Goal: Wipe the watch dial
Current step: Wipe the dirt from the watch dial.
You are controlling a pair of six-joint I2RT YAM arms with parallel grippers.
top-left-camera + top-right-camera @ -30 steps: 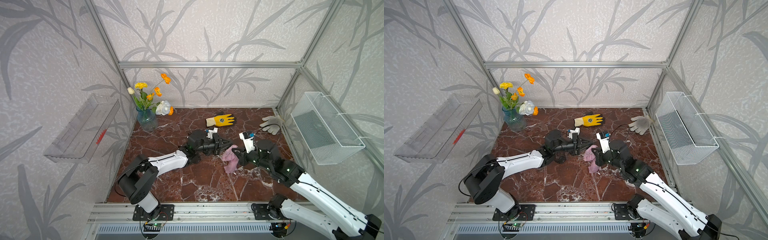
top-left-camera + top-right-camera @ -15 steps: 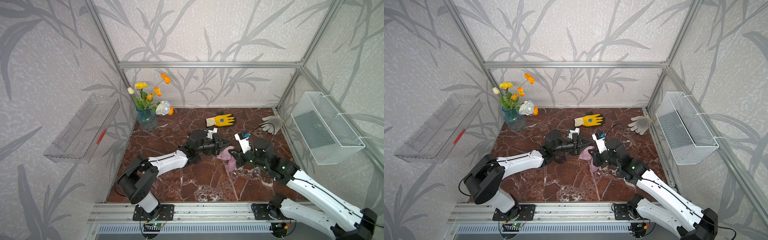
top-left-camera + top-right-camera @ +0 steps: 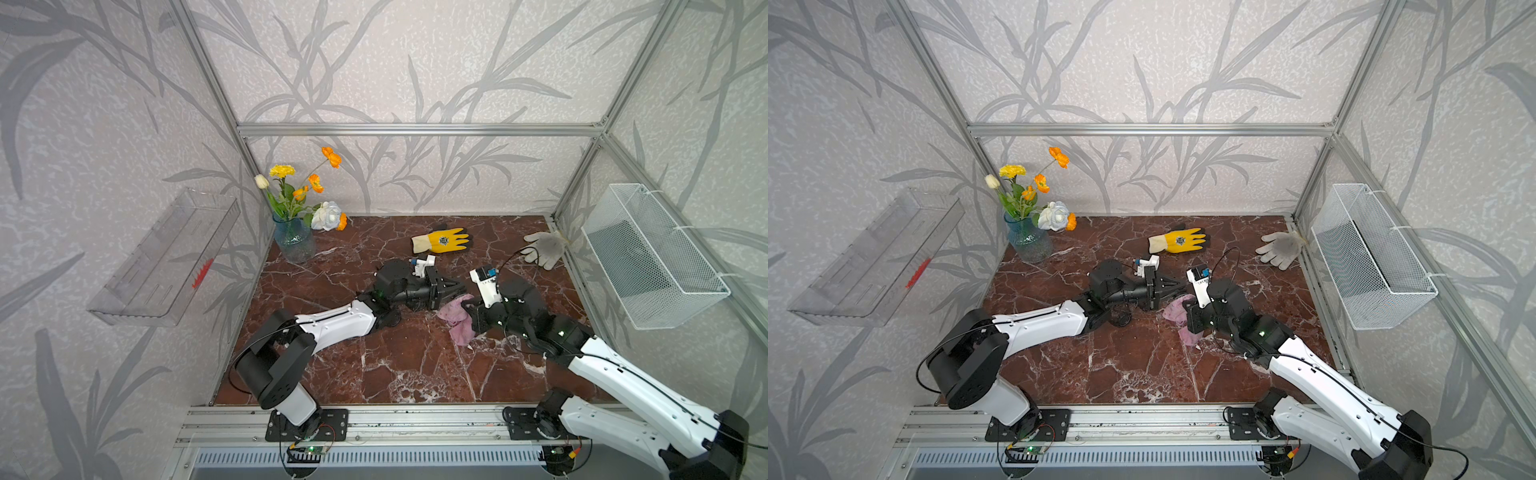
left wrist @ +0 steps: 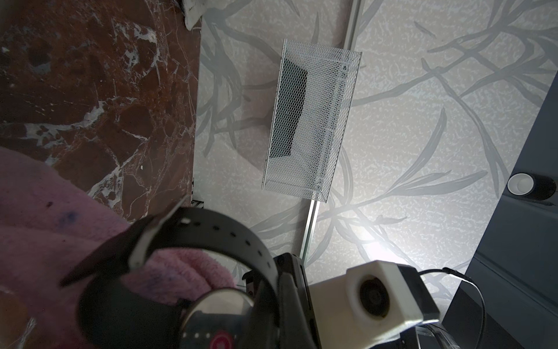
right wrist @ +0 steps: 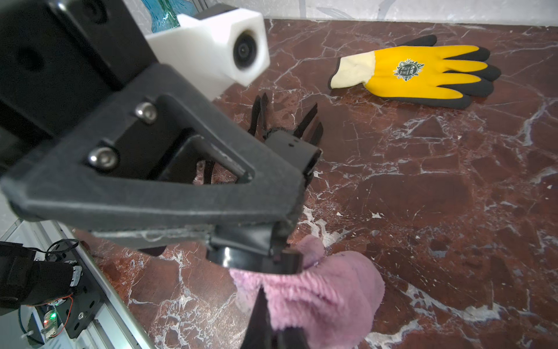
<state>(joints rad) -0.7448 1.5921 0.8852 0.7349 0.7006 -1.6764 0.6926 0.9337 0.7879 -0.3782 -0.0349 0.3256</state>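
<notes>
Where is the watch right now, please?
The watch is near the centre of the table, clamped in the jaws of the left gripper. It touches the cloth, on the robot's side of the yellow glove.

No words here that we can read. On the yellow glove (image 5: 447, 69) we spot a dark green crest badge (image 5: 408, 70), its lettering too small to make out. The watch dial (image 4: 220, 314) gives us only white dots and a red mark.

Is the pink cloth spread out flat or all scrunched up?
Scrunched up. The pink cloth is a puffy, wrinkled lump pressed against the watch, not laid out flat.
</notes>
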